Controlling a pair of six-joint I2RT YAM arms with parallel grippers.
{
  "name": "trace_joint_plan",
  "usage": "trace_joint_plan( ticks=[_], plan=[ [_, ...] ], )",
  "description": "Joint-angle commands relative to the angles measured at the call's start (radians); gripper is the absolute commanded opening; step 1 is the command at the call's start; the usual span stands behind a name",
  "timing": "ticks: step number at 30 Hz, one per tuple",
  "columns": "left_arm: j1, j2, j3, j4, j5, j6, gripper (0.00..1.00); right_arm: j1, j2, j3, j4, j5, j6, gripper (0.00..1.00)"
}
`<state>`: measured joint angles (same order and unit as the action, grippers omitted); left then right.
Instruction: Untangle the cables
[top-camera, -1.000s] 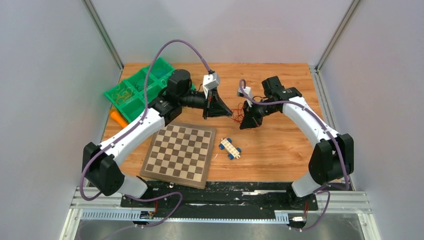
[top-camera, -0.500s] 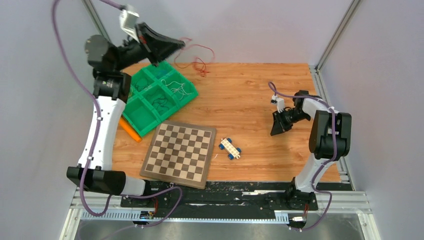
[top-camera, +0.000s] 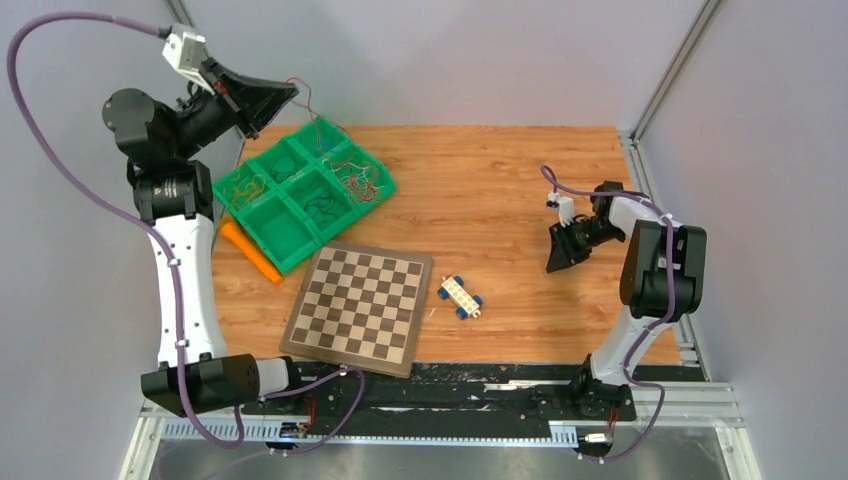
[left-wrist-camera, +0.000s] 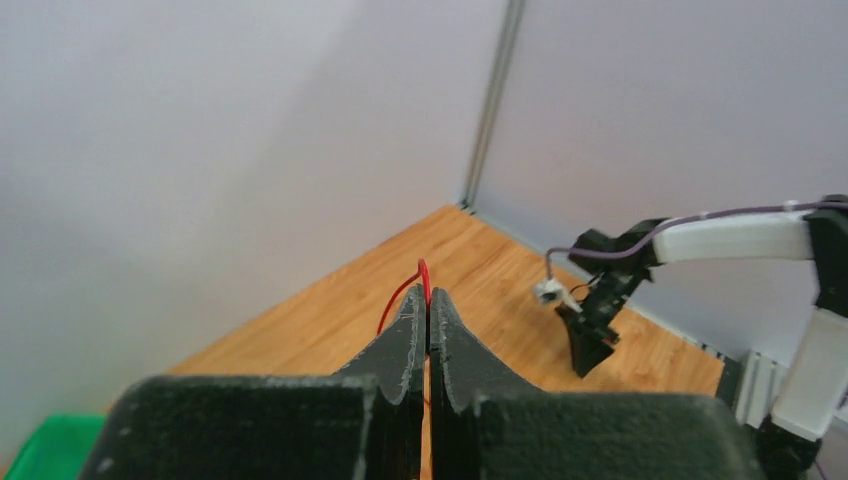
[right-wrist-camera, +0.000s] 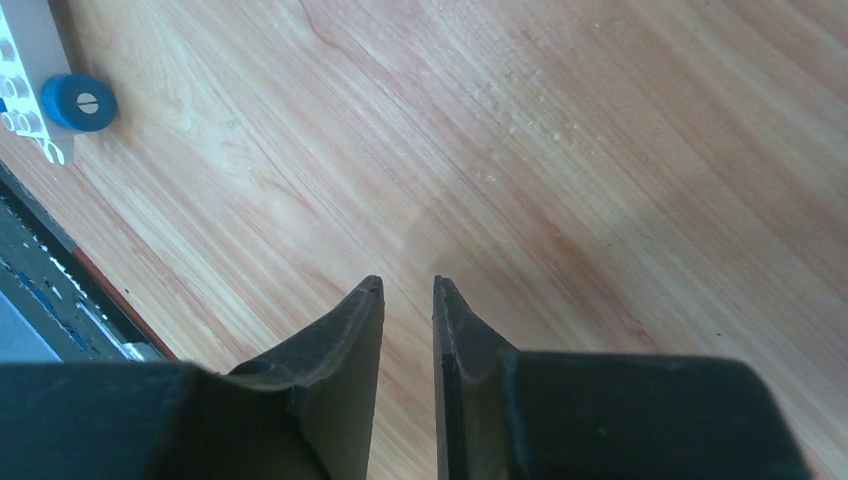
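Observation:
My left gripper (top-camera: 287, 93) is raised high over the back left corner and is shut on a thin red wire (top-camera: 316, 118). The wire hangs down into a red clump over a white cable lying in the right compartment of the green tray (top-camera: 285, 235). In the left wrist view the fingertips (left-wrist-camera: 428, 296) pinch the red wire (left-wrist-camera: 424, 274), which loops over their tip. Yellow strands (top-camera: 241, 184) and dark strands (top-camera: 320, 206) lie in other compartments. My right gripper (top-camera: 553, 263) is low over the table at the right, slightly open and empty (right-wrist-camera: 407, 285).
A chessboard (top-camera: 360, 305) lies at the front centre. A white toy car with blue wheels (top-camera: 460, 297) sits just right of it and shows in the right wrist view (right-wrist-camera: 45, 85). An orange stick (top-camera: 250, 250) lies beside the tray's left side.
Both grippers held the clump at the table's centre; the left then carried it up and left. Now its red wire hangs over the tray, and the right gripper rests low at the right.

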<state>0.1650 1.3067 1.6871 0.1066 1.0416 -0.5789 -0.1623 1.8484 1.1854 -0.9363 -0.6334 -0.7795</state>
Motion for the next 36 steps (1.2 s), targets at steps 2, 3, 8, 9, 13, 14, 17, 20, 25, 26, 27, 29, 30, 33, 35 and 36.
trace_joint_plan(
  ticks=[2, 3, 8, 9, 13, 14, 17, 20, 25, 26, 27, 29, 30, 33, 35, 36],
  plan=[
    [0.173, -0.133, -0.147, -0.198, 0.061, 0.151, 0.00, 0.001, -0.074, 0.041, -0.010, -0.044, -0.018, 0.34],
    [0.186, -0.142, -0.182, -0.241, 0.077, 0.169, 0.00, 0.002, -0.078, 0.041, -0.013, -0.047, -0.018, 0.39],
    [0.239, -0.192, -0.284, -0.468, 0.115, 0.400, 0.00, 0.002, -0.082, 0.051, -0.023, -0.062, -0.013, 0.51],
    [0.244, -0.196, -0.306, -0.493, 0.107, 0.458, 0.00, 0.001, -0.081, 0.053, -0.024, -0.065, -0.010, 0.53],
    [0.283, -0.181, -0.350, -0.614, 0.011, 0.602, 0.00, 0.001, -0.085, 0.064, -0.031, -0.083, 0.002, 0.63],
    [0.295, -0.162, -0.347, -0.657, -0.009, 0.625, 0.00, 0.002, -0.088, 0.066, -0.031, -0.087, 0.005, 0.64],
    [0.319, -0.126, -0.351, -0.718, -0.086, 0.723, 0.00, 0.002, -0.100, 0.071, -0.035, -0.093, 0.011, 0.67],
    [0.326, -0.099, -0.387, -0.757, -0.108, 0.796, 0.00, 0.002, -0.109, 0.070, -0.036, -0.094, 0.014, 0.68],
    [0.330, -0.077, -0.462, -0.701, -0.168, 0.870, 0.00, 0.001, -0.120, 0.059, -0.037, -0.092, 0.016, 0.68],
    [0.330, -0.064, -0.470, -0.678, -0.189, 0.873, 0.00, 0.001, -0.122, 0.058, -0.038, -0.091, 0.017, 0.68],
    [0.330, -0.045, -0.470, -0.670, -0.201, 0.883, 0.00, 0.002, -0.124, 0.057, -0.039, -0.089, 0.017, 0.68],
    [0.333, -0.015, -0.461, -0.634, -0.247, 0.891, 0.00, 0.002, -0.129, 0.058, -0.042, -0.085, 0.017, 0.68],
    [0.335, -0.004, -0.448, -0.625, -0.286, 0.891, 0.00, 0.002, -0.131, 0.059, -0.041, -0.085, 0.018, 0.68],
    [0.347, 0.027, -0.414, -0.582, -0.340, 0.881, 0.00, 0.002, -0.143, 0.063, -0.050, -0.092, 0.026, 0.68],
    [0.350, 0.035, -0.385, -0.573, -0.362, 0.893, 0.00, 0.002, -0.160, 0.069, -0.059, -0.116, 0.034, 0.68],
    [0.351, 0.036, -0.382, -0.569, -0.386, 0.904, 0.00, 0.002, -0.175, 0.075, -0.064, -0.136, 0.039, 0.69]
  ],
)
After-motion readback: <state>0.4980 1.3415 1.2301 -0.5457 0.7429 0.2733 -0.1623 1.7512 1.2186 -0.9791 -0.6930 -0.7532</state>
